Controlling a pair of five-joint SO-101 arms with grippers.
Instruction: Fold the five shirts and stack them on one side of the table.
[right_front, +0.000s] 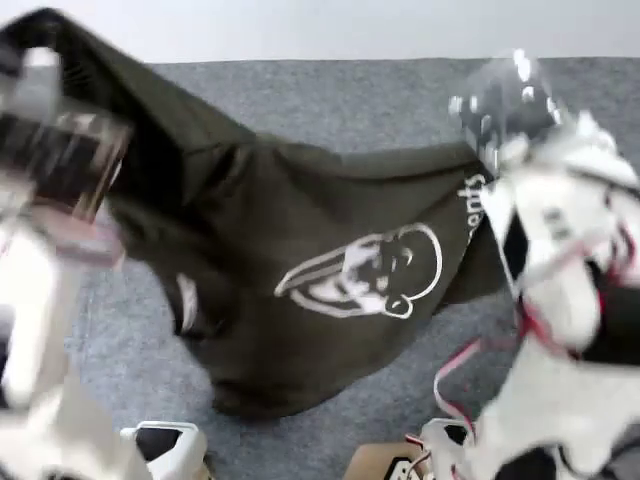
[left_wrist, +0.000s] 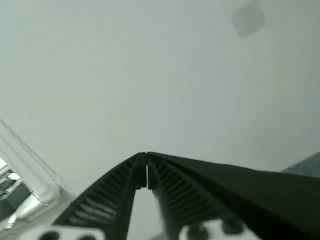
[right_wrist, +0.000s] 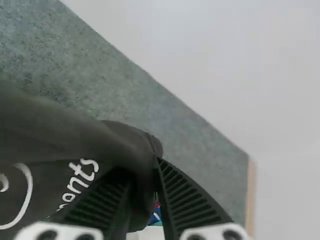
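Blur smears both arms in the high view, so their outlines are hard to follow. Between them 1 dark shirt (right_front: 300, 240) with a white drawing on its front hangs spread above the grey worktop (right_front: 330, 100). Whether its lower edge touches the surface cannot be told. 1 corner climbs to the upper left of that view, where it is lost against the smeared arm. The left hand (left_wrist: 146, 166) has its ribbed fingers meeting at the tips, with dark cloth trailing off along 1 of them. The right hand (right_wrist: 150, 192) is pinched on a bunched fold of the shirt, which hides the gap between its fingers. The white drawing and lettering are cut off at the right wrist view's edge.
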